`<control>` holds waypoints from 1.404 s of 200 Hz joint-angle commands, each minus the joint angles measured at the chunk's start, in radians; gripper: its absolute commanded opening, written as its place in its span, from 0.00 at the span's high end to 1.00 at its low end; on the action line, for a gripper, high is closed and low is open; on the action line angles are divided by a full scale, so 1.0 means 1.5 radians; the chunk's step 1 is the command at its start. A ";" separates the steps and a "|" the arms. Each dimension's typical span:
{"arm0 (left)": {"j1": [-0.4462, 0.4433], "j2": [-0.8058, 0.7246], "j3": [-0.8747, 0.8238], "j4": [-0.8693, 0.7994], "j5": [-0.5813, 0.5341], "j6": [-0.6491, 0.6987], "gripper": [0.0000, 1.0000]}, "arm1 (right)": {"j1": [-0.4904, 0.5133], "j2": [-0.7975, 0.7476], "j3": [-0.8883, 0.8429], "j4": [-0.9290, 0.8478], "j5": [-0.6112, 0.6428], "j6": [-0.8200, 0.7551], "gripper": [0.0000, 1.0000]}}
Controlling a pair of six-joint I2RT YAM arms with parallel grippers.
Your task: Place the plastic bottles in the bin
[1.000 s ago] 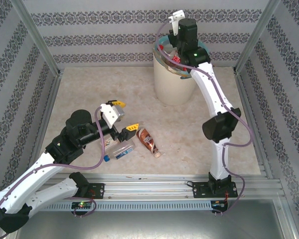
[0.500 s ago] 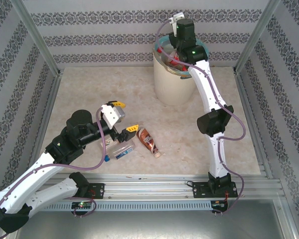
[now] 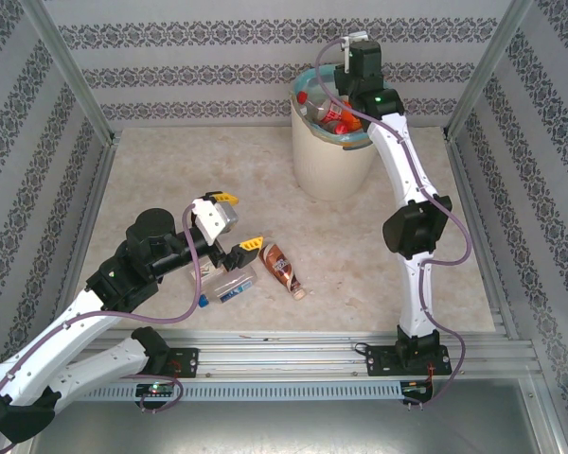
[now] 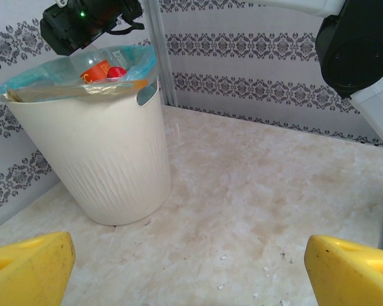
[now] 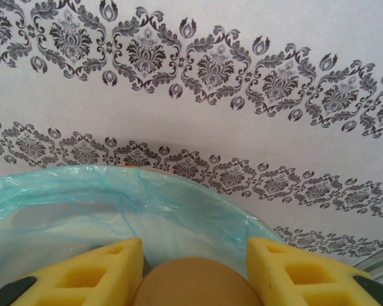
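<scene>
Robot lab test cell — aluminium frame (image 3: 69,71), wallpapered panels (image 3: 218,76), marble-look tabletop (image 3: 170,170).

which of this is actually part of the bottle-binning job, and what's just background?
Job:
- bin
- bottles inside it
- clear blue-labelled bottle, lying on the table
- brown bottle, lying beside it

Not the job:
- patterned walls
- metal frame posts
- base rail

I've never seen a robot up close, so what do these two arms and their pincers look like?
The left arm and right arm are white shells with black joints, a mauve cable looping along each. The left gripper and right gripper carry yellow wedge-shaped fingers. A green light glows on the right arm.
</scene>
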 commanded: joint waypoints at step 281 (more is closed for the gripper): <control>-0.005 -0.002 -0.014 -0.004 -0.013 0.011 0.07 | -0.060 -0.062 -0.132 -0.059 -0.219 0.231 0.46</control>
